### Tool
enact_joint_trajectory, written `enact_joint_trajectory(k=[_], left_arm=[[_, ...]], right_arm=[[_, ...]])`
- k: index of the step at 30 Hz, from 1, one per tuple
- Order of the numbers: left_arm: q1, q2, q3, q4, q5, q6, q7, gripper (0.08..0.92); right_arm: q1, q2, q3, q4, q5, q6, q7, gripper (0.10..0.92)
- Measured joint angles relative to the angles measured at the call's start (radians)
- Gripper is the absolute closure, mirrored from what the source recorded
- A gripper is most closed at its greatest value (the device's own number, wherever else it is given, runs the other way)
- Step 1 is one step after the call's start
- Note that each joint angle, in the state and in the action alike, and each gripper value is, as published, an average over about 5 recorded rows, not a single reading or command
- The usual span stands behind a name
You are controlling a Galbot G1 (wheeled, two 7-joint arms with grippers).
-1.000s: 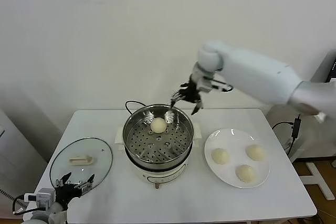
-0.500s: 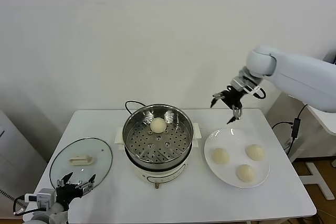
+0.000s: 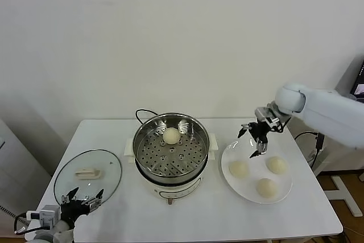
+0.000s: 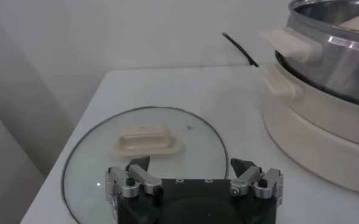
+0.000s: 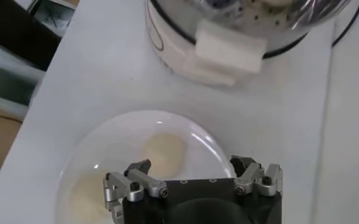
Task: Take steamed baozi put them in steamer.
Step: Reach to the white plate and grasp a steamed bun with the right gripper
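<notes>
Three steamed baozi on the white plate and one in the steamer show from the head; right gripper hovers above the plate, spread wide, empty; left gripper released over the glass lid

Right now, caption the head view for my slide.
Open right hand over plate of three buns; one bun in steamer.

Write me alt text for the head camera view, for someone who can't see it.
The right gripper, jaws open and empty, hovers over the far edge of a white plate holding three baozi, right of a steel steamer with one baozi on its perforated tray. A glass lid lies at the table's left, with the left gripper parked open beside it.
</notes>
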Motion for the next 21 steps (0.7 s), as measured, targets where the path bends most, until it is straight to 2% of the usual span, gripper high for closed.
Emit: enact_joint_trajectory(k=[17, 21], left_arm=[[0.001, -0.001, 0.005, -0.002, 0.004, -0.002, 0.0, 0.177], [0.004, -0.001, 0.005, -0.003, 0.004, -0.003, 0.0, 0.177]], right_arm=[[-0.21, 0.053, 0.113, -0.074, -0.099, -0.034, 0.052, 0.203], [-0.243, 0.069, 0.143, -0.098, -0.119, -0.037, 0.061, 0.235]])
